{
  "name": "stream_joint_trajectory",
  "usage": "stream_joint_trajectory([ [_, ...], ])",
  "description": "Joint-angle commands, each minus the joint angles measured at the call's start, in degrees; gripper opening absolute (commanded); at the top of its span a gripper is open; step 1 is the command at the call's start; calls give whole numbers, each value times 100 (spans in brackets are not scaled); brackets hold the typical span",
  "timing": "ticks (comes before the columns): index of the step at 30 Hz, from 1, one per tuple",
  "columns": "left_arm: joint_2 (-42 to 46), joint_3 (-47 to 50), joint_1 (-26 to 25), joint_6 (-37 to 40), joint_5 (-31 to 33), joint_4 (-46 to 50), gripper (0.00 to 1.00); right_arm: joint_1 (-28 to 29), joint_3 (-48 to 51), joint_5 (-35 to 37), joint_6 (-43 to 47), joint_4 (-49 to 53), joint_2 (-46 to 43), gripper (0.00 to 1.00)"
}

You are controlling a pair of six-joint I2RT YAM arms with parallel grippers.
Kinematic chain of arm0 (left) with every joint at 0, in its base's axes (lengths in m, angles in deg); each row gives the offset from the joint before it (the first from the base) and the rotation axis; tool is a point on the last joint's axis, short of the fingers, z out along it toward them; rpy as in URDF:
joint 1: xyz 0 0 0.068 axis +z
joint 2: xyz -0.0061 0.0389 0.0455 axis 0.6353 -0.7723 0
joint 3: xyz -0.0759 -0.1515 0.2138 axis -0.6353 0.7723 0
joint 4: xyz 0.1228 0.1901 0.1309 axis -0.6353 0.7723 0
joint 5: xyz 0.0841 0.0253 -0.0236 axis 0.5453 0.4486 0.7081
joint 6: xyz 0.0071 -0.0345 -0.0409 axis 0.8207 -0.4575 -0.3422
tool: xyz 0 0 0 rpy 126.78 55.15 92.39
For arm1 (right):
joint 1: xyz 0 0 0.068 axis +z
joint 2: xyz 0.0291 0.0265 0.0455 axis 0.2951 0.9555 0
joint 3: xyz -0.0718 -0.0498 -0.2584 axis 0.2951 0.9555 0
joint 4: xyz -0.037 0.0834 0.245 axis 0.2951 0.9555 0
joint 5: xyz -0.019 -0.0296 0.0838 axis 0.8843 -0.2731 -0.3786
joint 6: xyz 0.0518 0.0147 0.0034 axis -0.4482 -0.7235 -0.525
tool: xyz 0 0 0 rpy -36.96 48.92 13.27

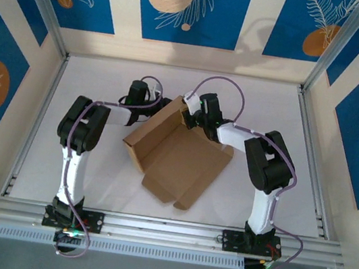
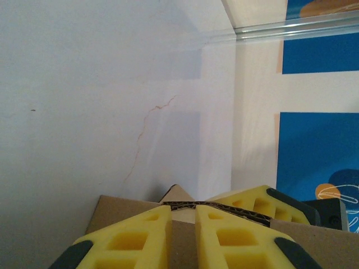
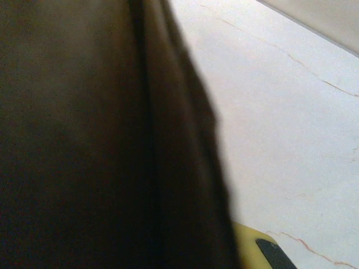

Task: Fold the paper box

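I could read no text, label, brand or number on the paper box [image 1: 179, 155] or the patterned wall panels [image 1: 186, 6].

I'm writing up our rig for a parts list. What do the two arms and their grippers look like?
Both the left arm and right arm have white tubular links between bulky black joint housings, on black bases. Thin purple cables loop along each. The left gripper has yellow wedge-shaped fingers with rectangular cut-outs and dark grey pads.
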Motion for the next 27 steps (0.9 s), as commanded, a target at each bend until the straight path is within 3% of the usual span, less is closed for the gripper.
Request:
stream_joint_trajectory([
  [1, -53, 88, -277, -180, -447, -506, 18, 364, 126, 894, 313, -170, 220, 2],
  [6, 126, 85, -251, 43, -305, -188, 16, 459, 467, 772, 96, -402, -77, 18],
  [12, 892, -116, 19, 1354, 323, 1486, 19, 297, 1206, 835, -393, -983, -731, 50],
  [14, 1147, -228, 91, 1805, 553, 2047, 22, 223, 1395, 804, -490, -1122, -909, 56],
  [17, 1486, -424, 153, 2449, 938, 2847, 30, 143, 1615, 784, -609, -1289, -1138, 77],
  [27, 2778, -474, 279, 3755, 2129, 4273, 35, 15, 2231, 255, -838, -1278, -2108, 74],
])
